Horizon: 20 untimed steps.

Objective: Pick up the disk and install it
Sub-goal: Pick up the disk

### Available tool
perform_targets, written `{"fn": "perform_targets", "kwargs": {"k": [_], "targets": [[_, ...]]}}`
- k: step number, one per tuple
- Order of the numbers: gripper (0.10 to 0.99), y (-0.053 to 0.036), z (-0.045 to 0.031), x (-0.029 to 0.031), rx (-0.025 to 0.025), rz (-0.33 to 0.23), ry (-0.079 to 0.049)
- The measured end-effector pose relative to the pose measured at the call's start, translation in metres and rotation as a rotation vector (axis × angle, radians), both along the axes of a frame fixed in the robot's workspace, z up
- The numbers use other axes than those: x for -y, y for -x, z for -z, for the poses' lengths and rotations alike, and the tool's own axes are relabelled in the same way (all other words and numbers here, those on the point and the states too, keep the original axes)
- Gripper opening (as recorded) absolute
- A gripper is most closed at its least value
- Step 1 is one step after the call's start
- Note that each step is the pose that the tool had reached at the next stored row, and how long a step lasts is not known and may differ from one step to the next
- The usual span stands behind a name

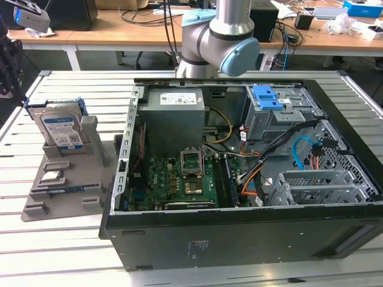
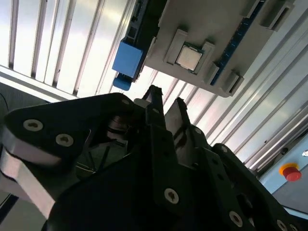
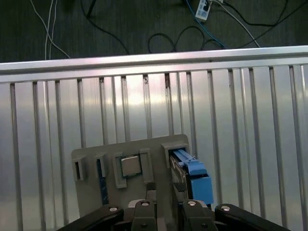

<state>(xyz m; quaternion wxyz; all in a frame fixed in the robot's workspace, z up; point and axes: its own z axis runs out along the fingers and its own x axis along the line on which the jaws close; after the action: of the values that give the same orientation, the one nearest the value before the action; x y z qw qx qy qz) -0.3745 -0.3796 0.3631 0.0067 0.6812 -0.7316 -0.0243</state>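
Grey plastic forms the slotted stand (image 1: pixel 66 179) that is seen at the exterior view's left on the slatted metal table (image 1: pixel 48 257), just beside the opened computer case (image 1: pixel 239 239). The disk (image 1: pixel 60 128) is held upright on its edge in one of the stand's slots, label outward, with blue rails along its sides. The arm (image 1: pixel 218 42) is seen behind the case, and a blue-tabbed drive cage (image 1: pixel 269 98) is seen inside it. In the second wrist view the gripper (image 2: pixel 166 98) is shown above the table with its fingertips (image 2: pixel 154 94) set a narrow gap apart and nothing gripped between them. The disk (image 2: pixel 129 60) is marked by its blue rail end just beyond the tips and apart from them, and a square chip (image 2: pixel 188 57) is seated in the stand (image 2: pixel 216 29). In the first wrist view the gripper's dark body is seen over the stand (image 3: pixel 130 149) – the disk (image 3: pixel 192 175) is lodged in the end slot, untouched.
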Motion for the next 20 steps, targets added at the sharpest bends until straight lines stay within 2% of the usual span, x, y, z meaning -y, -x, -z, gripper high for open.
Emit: {"fn": "perform_targets", "kwargs": {"k": [1, 4, 5, 11, 14, 19, 20], "targets": [[0.357, 0.0, 0.0, 0.0, 0.0, 0.0, 0.0], [0.541, 0.0, 0.0, 0.0, -0.0001, 0.001, 0.0], [0.541, -0.0001, 0.0, 0.0, 0.0001, 0.001, 0.0], [0.541, -0.0142, 0.0017, -0.0071, -0.0004, -0.006, 0.003], [0.541, -0.0176, 0.0086, -0.0129, -0.0004, -0.014, 0.003], [0.541, -0.0196, 0.0268, -0.0339, -0.0002, -0.043, 0.003], [0.541, -0.0197, 0.0312, -0.0397, -0.0004, -0.054, 0.003]]}}
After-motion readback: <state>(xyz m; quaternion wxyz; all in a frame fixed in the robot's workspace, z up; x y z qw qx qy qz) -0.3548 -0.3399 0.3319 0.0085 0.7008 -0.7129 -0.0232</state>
